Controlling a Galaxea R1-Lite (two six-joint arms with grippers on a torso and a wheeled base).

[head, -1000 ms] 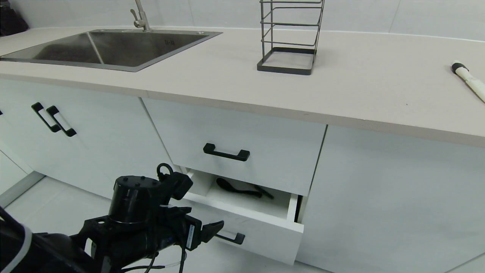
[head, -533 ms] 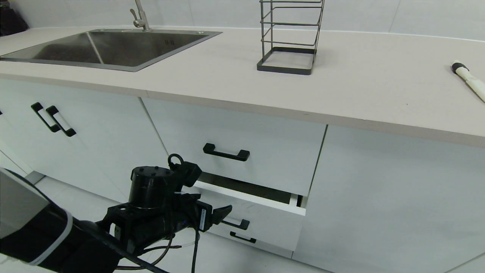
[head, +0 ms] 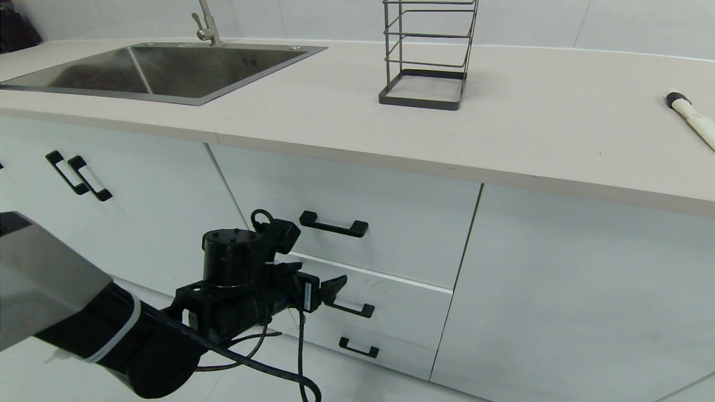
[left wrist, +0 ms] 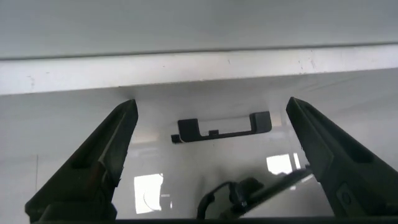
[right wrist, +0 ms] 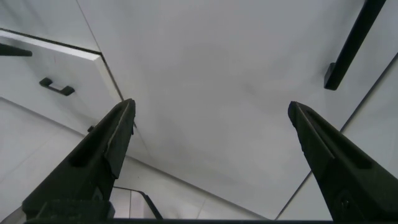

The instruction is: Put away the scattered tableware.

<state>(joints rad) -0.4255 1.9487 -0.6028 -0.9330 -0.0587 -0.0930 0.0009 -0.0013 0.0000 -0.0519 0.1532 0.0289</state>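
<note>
Showed the left claw (head: 337,287) spread wide and empty, at 7 o'clock in the head view, just beside the handle (head: 351,309) of the shut drawer (head: 402,301). Showed the right claw (right wrist: 211,109) equally wide, empty, facing a cabinet door (right wrist: 217,74). Located one utensil (head: 692,118) on the counter (head: 530,128), at 3 o'clock from the wire rack (head: 427,56). Judged it light, stiff, somewhat slippery; best pinched across mid-handle.

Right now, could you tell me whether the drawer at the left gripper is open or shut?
Shut: the drawer front lies flush below the top drawer, no interior showing; the open left gripper is at its handle.
</note>
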